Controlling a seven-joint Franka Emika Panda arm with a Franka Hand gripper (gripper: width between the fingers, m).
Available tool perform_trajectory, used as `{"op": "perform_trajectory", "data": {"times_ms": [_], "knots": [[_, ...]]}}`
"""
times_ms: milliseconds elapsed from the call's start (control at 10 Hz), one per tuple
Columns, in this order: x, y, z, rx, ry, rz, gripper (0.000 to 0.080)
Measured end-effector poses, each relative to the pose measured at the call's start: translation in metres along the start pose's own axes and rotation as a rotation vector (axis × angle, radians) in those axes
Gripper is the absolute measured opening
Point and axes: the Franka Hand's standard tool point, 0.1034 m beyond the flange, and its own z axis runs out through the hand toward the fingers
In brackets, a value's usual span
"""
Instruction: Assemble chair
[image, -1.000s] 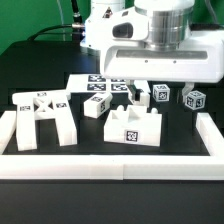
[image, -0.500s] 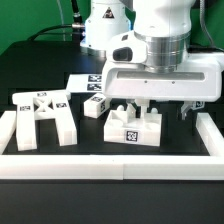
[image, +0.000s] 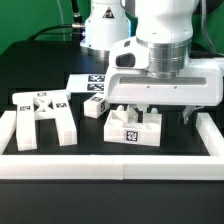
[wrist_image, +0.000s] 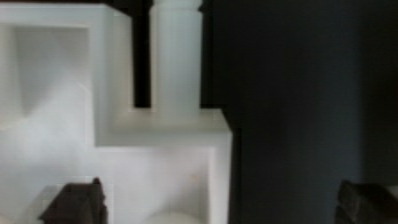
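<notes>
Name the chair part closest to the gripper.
The wide notched block, right beneath the gripper; the leg frame lies at the exterior view's left.

robot lab (tagged chair parts (image: 40, 104), arm (image: 165, 40))

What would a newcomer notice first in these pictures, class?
The big glossy white robot arm fills the upper middle of the exterior view, its pincer open just over a notched white chair part bearing a marker tag. At the exterior view's left lies a cross-braced leg frame, inside the low white border wall.
</notes>
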Motion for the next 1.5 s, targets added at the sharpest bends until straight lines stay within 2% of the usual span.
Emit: {"op": "perform_trajectory", "data": {"times_ms": [100, 200, 300, 500, 600, 700, 800, 1500], "knots": [[-0.0004, 0.0004, 0.0015, 0.000, -0.001, -0.005, 0.0649], [-0.0013, -0.0001, 0.0045, 0.000, -0.001, -0.006, 0.0526], [-0.0021, -0.0006, 0.0060, 0.000, -0.001, -0.010, 0.0526], [-0.0025, -0.0008, 0.0065, 0.000, -0.001, -0.012, 0.0251], [-0.0025, -0.0008, 0.0065, 0.000, -0.001, -0.012, 0.0077], [-0.0026, -0.0009, 0.0065, 0.000, -0.001, -0.013, 0.0077], [-0.0024, -0.0010, 0.0064, 0.000, -0.001, -0.013, 0.0032], [-0.0023, -0.0013, 0.0063, 0.000, -0.001, -0.014, 0.0033]]}}
